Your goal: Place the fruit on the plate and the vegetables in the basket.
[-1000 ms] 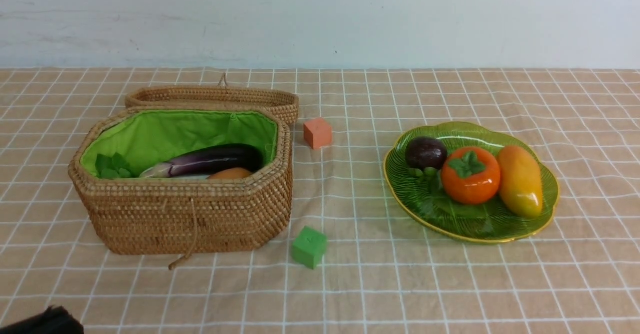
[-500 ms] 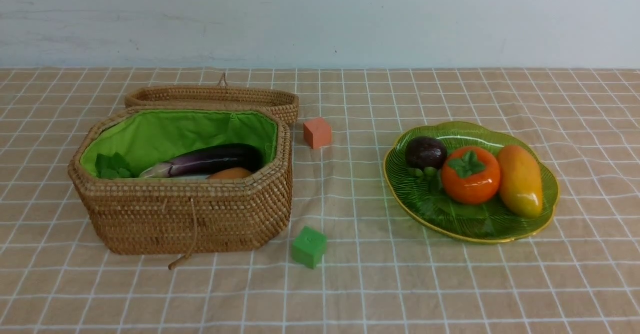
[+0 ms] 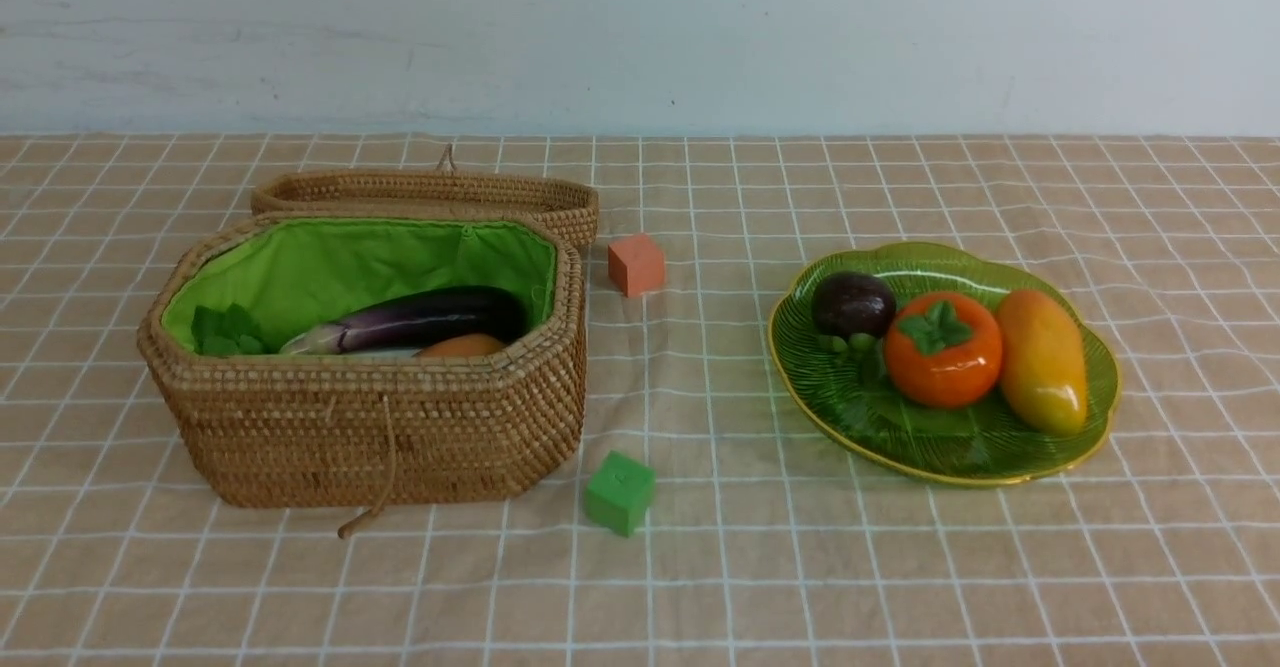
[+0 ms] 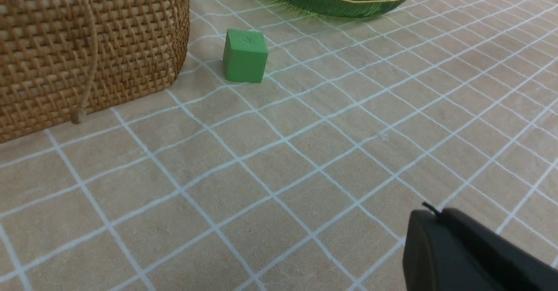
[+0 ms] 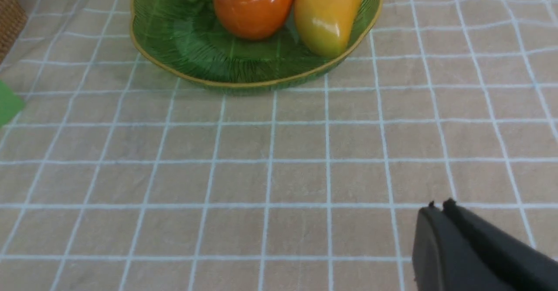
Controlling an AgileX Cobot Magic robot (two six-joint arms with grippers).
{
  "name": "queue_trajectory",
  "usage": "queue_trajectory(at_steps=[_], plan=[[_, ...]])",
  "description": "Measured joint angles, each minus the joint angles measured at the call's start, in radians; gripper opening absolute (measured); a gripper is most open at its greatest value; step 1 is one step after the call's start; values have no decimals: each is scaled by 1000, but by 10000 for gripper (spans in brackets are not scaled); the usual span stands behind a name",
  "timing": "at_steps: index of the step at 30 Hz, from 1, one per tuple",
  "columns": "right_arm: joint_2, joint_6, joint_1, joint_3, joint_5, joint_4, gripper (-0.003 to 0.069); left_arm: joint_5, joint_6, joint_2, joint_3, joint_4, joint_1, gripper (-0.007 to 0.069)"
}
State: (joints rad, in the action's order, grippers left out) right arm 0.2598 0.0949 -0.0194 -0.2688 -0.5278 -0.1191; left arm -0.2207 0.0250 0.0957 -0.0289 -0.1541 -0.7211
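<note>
Vegetables are all sitting inside the basket (image 3: 370, 417) on the left of the bench (image 3: 700, 567): the eggplant (image 3: 420, 319) is lying along the green lining, the radish leaves (image 3: 222, 331) are showing at the left end, and the potato (image 3: 460, 346) is peeking over the near rim. The lid (image 3: 430, 192) is lying open behind the basket.

Change since a second ago: a dark arm part was showing at the lower-left corner of the front view; it is gone half a second later and is absent now. Neither arm is appearing in the front view. Nothing else has shifted.

Orange cube (image 3: 636, 264) and green cube (image 3: 619, 492) are standing on the cloth between basket and plate, touching neither.

Fruit on the right: the mangosteen (image 3: 853, 304), persimmon (image 3: 942, 349) and mango (image 3: 1042, 361) are resting side by side on the plate (image 3: 930, 457).

Left gripper (image 4: 429, 214): hanging low over bare cloth, jaws pressed together, holding nothing. Right gripper (image 5: 438, 208): likewise closed and empty, hanging over cloth near the plate.

Judgement: sorting is looking complete; the arms lowering with empty grippers fits a finished task, with nothing left to move.
</note>
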Motion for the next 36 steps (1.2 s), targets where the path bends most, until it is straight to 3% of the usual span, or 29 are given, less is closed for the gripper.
queue_trajectory(at_steps=[3,10,36], plan=[[-174,-129,8,162,145,128,-18,0,0,0,0,0,0,-13],[-270,-371,9,284,135,234,-18,-5,1,0,-1,0,0,-13],[-271,-397,9,284,138,250,-8,-19,1,0,-1,1,0,-10]])
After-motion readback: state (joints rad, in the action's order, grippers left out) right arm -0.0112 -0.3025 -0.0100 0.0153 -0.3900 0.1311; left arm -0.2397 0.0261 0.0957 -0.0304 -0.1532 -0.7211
